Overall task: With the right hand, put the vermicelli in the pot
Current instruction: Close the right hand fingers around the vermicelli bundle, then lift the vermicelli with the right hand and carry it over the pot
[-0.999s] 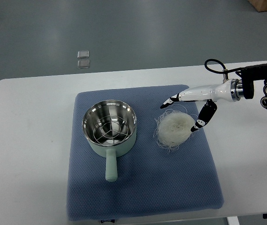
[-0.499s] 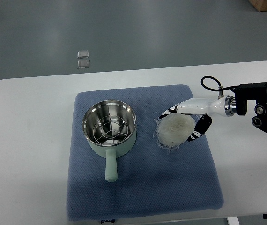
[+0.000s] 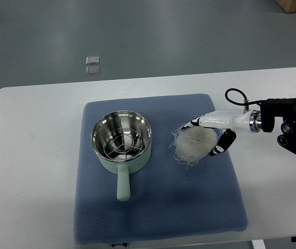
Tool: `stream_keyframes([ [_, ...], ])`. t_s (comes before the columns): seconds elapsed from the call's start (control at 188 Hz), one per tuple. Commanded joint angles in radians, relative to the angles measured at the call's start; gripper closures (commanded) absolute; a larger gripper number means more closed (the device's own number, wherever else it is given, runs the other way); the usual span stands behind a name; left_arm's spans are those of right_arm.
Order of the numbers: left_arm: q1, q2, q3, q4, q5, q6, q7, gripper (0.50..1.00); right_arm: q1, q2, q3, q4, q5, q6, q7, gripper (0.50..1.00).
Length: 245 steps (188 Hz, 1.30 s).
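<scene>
Vermicelli (image 3: 192,143) between right robot hand (image 3: 214,133) fingers; pot (image 3: 121,140) well left.

A single camera looks steeply down from the robot's own side, set fairly high, taking in the whole white table (image 3: 34,155) with its blue mat (image 3: 158,207) and a strip of grey floor (image 3: 163,31) beyond the far edge. No second view overlaps it.

Bare mat (image 3: 161,150) between vermicelli (image 3: 192,144), pot (image 3: 121,140)
</scene>
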Motion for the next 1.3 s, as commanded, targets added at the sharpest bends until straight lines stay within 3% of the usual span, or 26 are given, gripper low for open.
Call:
stream_keyframes([
  [0.0, 0.001, 0.0, 0.0, 0.0, 0.0, 0.0, 0.0, 0.5, -0.001, 0.0, 0.0, -0.003, -0.002, -0.009, -0.007, 0.605],
  [0.17, 0.001, 0.0, 0.0, 0.0, 0.0, 0.0, 0.0, 0.5, -0.004, 0.0, 0.0, -0.003, -0.002, -0.011, -0.007, 0.664],
  [0.319, -0.001, 0.0, 0.0, 0.0, 0.0, 0.0, 0.0, 0.5, -0.008, 0.011, 0.0, -0.004, -0.011, -0.021, -0.01, 0.671],
  [0.436, 0.001, 0.0, 0.0, 0.0, 0.0, 0.0, 0.0, 0.5, -0.008, 0.013, 0.0, -0.009, -0.011, -0.021, -0.021, 0.709],
  [0.648, 0.001, 0.0, 0.0, 0.0, 0.0, 0.0, 0.0, 0.5, -0.004, 0.034, 0.001, -0.009, -0.009, -0.021, -0.021, 0.875],
  [0.823, 0.001, 0.0, 0.0, 0.0, 0.0, 0.0, 0.0, 0.5, -0.001, 0.042, 0.004, -0.009, -0.005, -0.026, -0.019, 0.946],
  [1.296, -0.001, 0.0, 0.002, 0.0, 0.0, 0.0, 0.0, 0.5, 0.035, 0.029, 0.035, -0.009, 0.038, -0.024, -0.012, 0.948],
])
